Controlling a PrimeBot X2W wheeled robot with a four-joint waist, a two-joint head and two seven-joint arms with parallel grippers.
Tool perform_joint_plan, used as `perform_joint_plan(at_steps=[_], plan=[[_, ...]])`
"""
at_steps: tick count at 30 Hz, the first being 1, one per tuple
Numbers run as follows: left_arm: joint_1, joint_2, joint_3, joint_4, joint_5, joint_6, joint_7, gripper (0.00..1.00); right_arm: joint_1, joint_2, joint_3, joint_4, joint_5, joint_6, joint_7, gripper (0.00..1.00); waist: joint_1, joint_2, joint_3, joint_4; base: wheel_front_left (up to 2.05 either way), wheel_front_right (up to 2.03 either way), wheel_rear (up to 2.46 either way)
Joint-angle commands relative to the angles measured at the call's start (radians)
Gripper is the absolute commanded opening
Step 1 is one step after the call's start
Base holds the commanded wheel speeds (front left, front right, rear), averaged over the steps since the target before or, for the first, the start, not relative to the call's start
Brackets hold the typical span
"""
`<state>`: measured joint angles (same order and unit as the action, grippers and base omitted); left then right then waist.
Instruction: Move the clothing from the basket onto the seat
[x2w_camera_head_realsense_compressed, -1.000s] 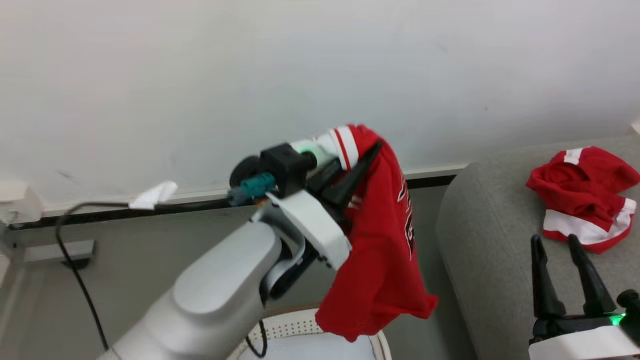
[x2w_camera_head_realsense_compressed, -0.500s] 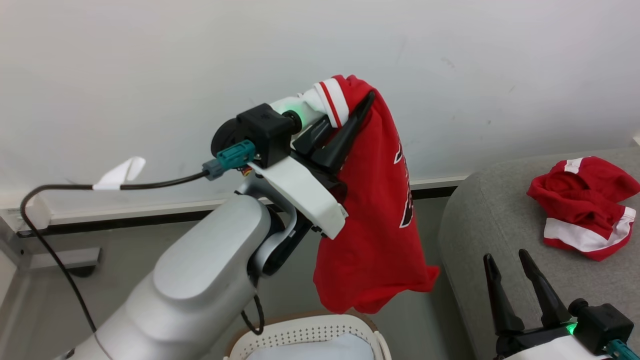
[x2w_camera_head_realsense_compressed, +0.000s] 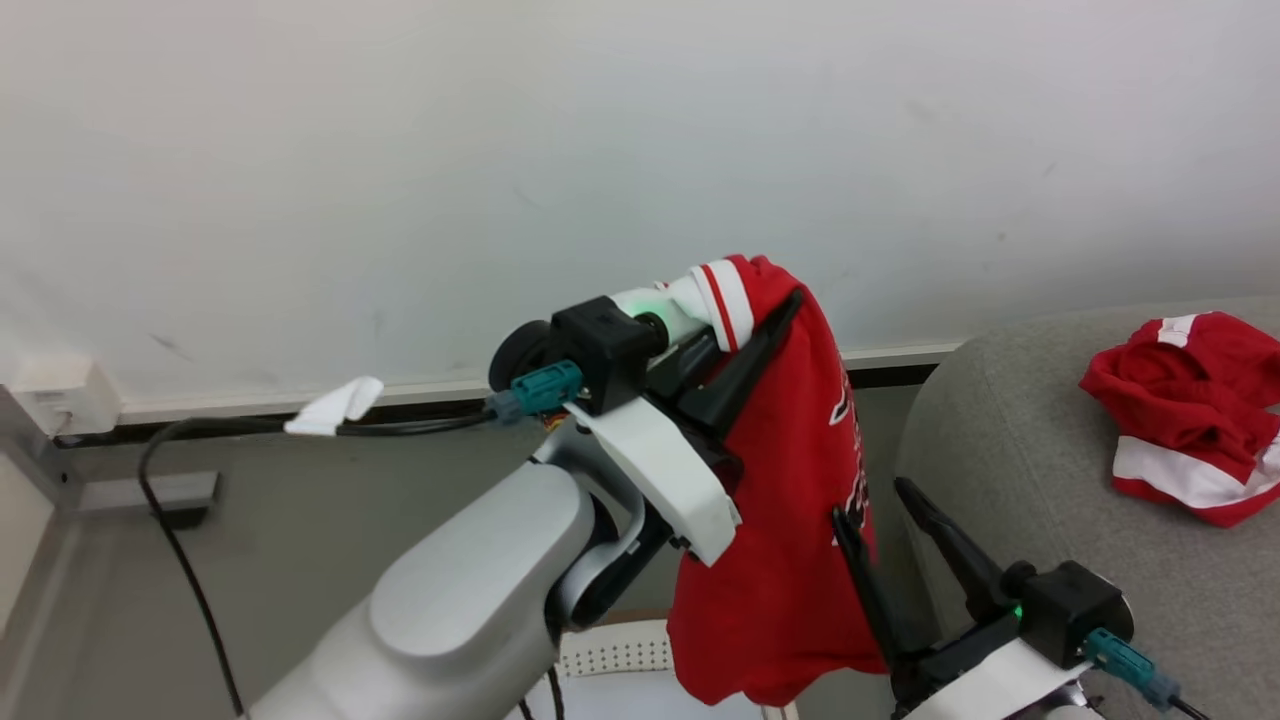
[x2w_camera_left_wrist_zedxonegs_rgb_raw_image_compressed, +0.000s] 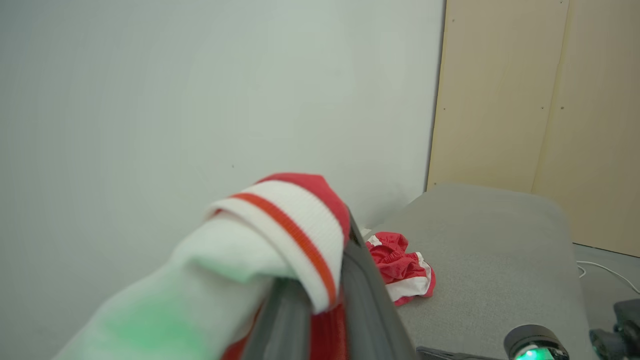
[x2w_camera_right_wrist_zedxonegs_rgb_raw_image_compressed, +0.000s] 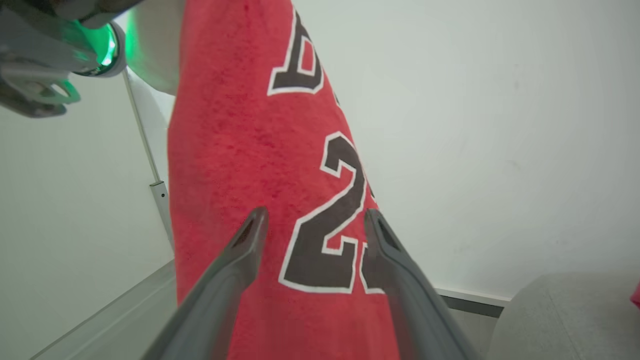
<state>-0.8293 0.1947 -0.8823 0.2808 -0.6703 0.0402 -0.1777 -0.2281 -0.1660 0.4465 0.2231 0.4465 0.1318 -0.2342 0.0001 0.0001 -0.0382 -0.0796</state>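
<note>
Two red garments, well apart: the jersey hanging high above the basket, white-banded edge pinched between the pressed-together fingers of the left gripper; the white-trimmed garment crumpled on the grey seat near the wall. Spread wide and holding nothing, the right gripper, long fingers pointing up just in front of the jersey's black-and-white number, contact with the cloth impossible to tell. Perforated basket rim low in the head view, directly under the jersey's hem.
</note>
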Motion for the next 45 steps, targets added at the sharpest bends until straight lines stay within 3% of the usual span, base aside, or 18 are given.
perform_joint_plan(at_steps=[1,9,18,31,32,34,35,45], plan=[[0.018,-0.01,-0.012,0.001,-0.005,-0.006,-0.007,0.0,-0.029,-0.005,0.018,0.026,0.0,-0.002,0.003,1.0,-0.0001,-0.0001,0.004,0.026,0.0,0.0,0.0],[0.047,-0.048,-0.075,-0.01,0.002,-0.031,0.007,0.0,-0.11,0.026,0.016,0.148,-0.052,-0.002,0.001,1.0,-0.0001,-0.0001,0.003,0.093,0.0,0.0,0.0],[0.078,-0.082,-0.156,-0.04,0.012,-0.06,0.033,0.0,-0.207,0.0,0.046,0.293,-0.053,-0.002,-0.002,1.0,-0.0001,-0.0001,0.0,0.19,0.0,0.0,0.0],[0.092,-0.094,-0.21,-0.01,-0.003,-0.084,0.049,0.0,-0.291,-0.007,0.182,0.439,-0.025,-0.002,-0.025,1.0,-0.0001,-0.0001,-0.002,0.265,0.0,0.0,0.0],[0.091,-0.094,-0.21,-0.009,-0.004,-0.083,0.048,0.0,-0.295,-0.008,0.196,0.442,-0.021,-0.002,-0.027,0.96,-0.0001,-0.0001,-0.001,0.267,0.0,0.0,0.0],[0.087,-0.094,-0.209,-0.008,-0.006,-0.083,0.046,0.0,-0.305,-0.011,0.222,0.442,-0.007,-0.002,-0.03,0.04,-0.0001,-0.0001,0.002,0.271,0.0,0.0,0.0],[0.087,-0.092,-0.209,-0.007,-0.007,-0.082,0.045,0.0,-0.308,-0.015,0.233,0.442,0.0,-0.002,-0.031,0.0,-0.0001,-0.0001,0.003,0.272,0.0,0.0,0.0],[0.103,-0.05,-0.177,0.016,-0.014,-0.051,0.023,0.0,-0.28,-0.033,0.244,0.392,0.047,-0.002,-0.031,0.0,-0.0001,-0.0001,0.012,0.228,0.0,0.0,0.0]])
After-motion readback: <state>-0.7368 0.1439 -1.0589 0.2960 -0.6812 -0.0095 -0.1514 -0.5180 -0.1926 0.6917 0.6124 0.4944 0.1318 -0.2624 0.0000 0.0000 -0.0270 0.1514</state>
